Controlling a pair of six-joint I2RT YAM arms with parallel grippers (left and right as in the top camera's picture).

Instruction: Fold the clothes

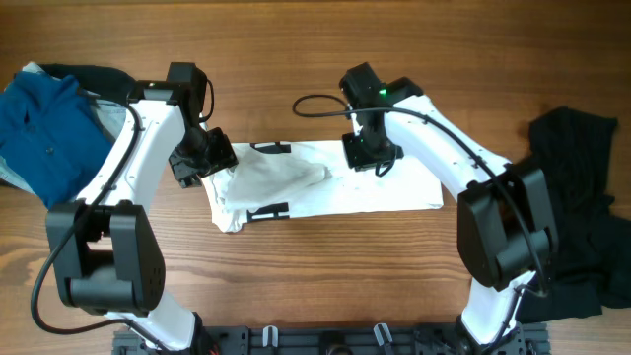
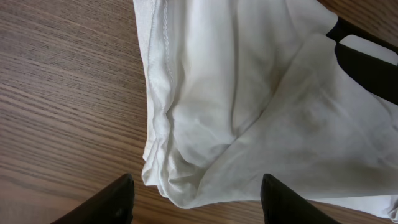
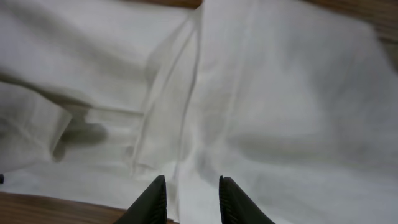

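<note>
The white T-shirt [image 1: 375,187] lies partly folded across the middle of the table, with black printed bars showing at its left part [image 1: 268,210]. My left gripper [image 1: 202,160] is open over the shirt's bunched left end; in the left wrist view its fingers [image 2: 199,208] stand wide apart just short of the rumpled edge [image 2: 205,155], and a black bar [image 2: 367,62] shows. My right gripper [image 1: 370,153] hovers at the shirt's far edge; its fingers [image 3: 193,202] are a little apart over a fabric fold [image 3: 168,106]. A black garment [image 1: 577,217] lies at the right.
A blue garment [image 1: 44,133] lies at the far left on top of dark cloth [image 1: 94,74]. A black cable [image 1: 320,104] loops behind the right arm. The arm bases stand at the near edge of the wooden table [image 1: 325,286].
</note>
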